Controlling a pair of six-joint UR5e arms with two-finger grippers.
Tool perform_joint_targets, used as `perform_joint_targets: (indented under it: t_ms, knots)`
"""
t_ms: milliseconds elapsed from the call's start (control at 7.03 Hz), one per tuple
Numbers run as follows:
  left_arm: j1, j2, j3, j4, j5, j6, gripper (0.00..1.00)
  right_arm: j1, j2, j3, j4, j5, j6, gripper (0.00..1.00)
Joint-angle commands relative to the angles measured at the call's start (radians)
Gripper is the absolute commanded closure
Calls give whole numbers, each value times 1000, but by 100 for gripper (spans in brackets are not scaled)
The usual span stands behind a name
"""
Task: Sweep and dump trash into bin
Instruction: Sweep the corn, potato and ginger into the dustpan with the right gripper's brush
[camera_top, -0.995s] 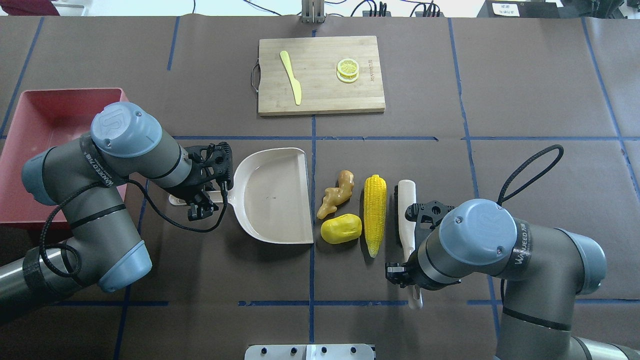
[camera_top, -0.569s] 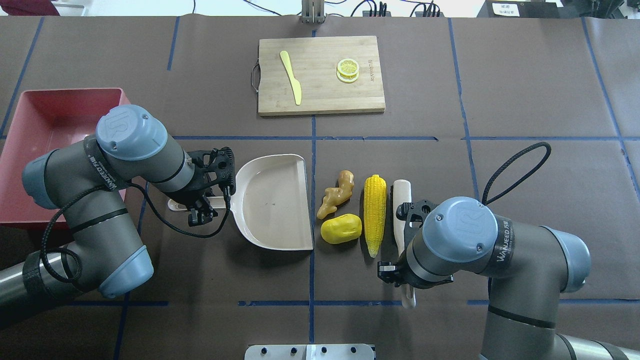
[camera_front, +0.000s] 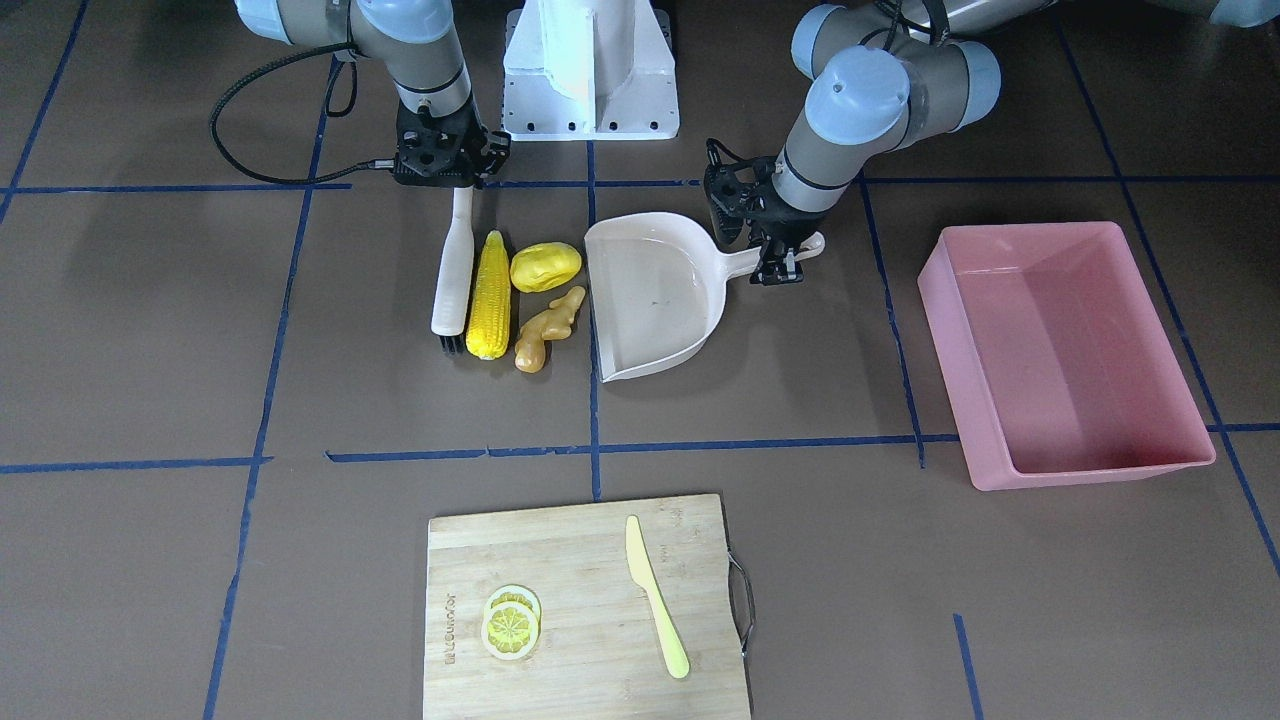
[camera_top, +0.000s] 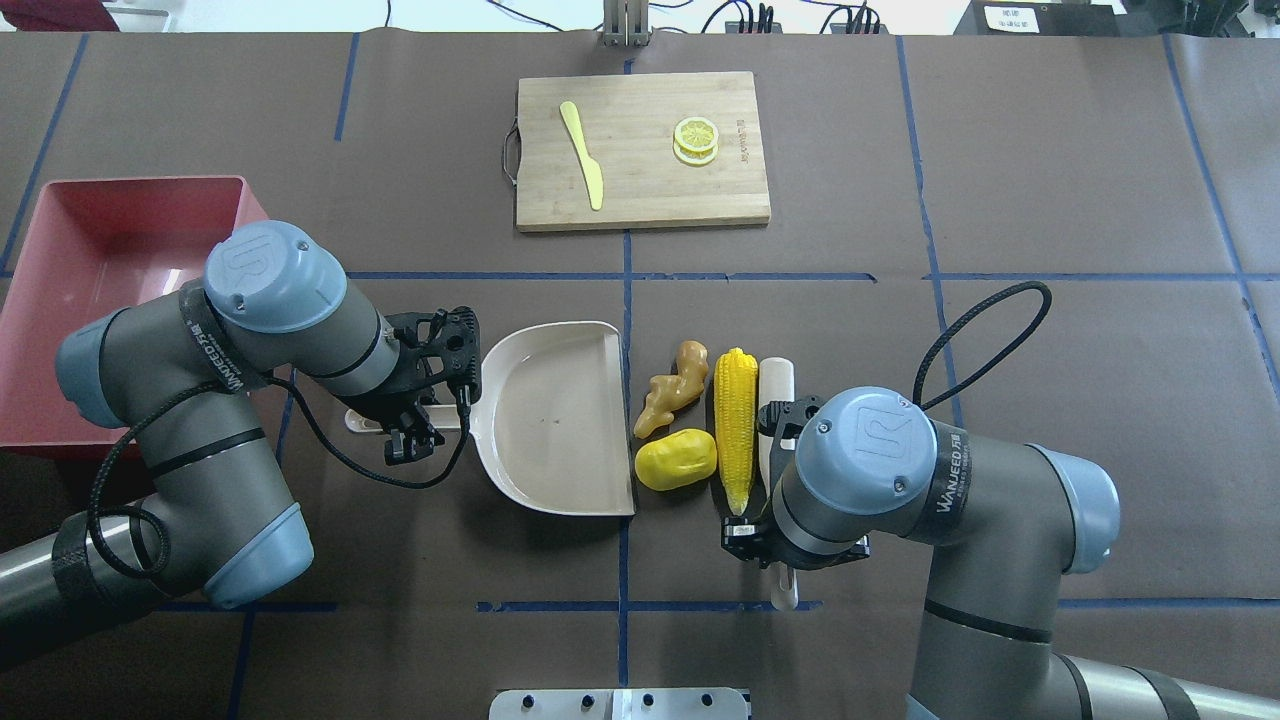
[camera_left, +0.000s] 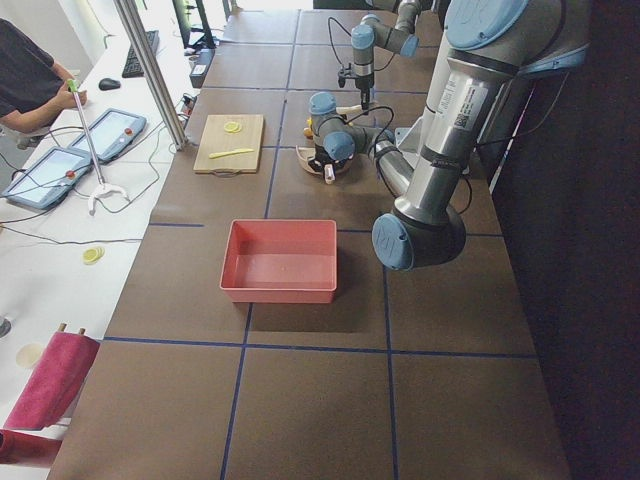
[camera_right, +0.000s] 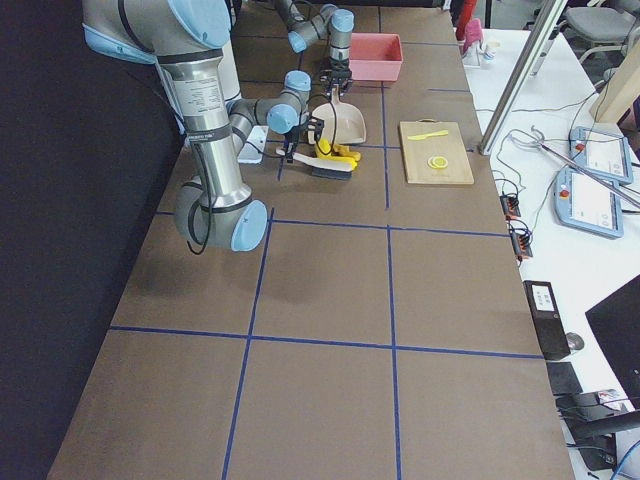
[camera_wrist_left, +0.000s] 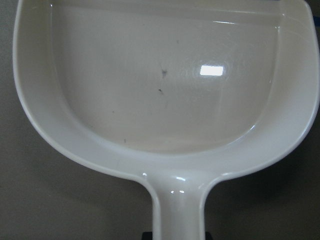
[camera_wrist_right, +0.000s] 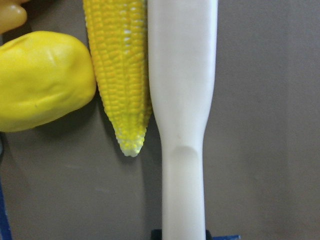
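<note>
The corn cob lies against the white brush, with the yellow potato-like lump and the ginger root between it and the open lip of the beige dustpan. My right gripper is shut on the brush handle; the corn touches the lump. My left gripper is shut on the dustpan handle. The dustpan pan is empty. The pink bin stands at the table's left end, partly behind my left arm.
A wooden cutting board with a pale yellow knife and lemon slices lies at the far middle. The robot base plate is at the near edge. The bin is empty.
My right arm has moved left, pushing the brush and the corn toward the dustpan until the corn meets the lump. My left gripper has shifted the dustpan slightly right, toward the toy foods.
</note>
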Motion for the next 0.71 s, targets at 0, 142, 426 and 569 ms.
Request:
perform_joint_targets:
  t_ms: [0, 142, 426, 569]
  knots:
    - [5, -2, 2, 0, 0, 0, 92, -4, 32, -27, 2, 0, 1, 100]
    - [5, -2, 2, 0, 0, 0, 92, -4, 62, -52, 3, 0, 1, 100]
    - [5, -3, 2, 0, 0, 0, 92, -4, 119, -101, 5, -1, -4, 100]
    - [5, -3, 2, 0, 0, 0, 92, -5, 145, -118, 6, -1, -4, 100]
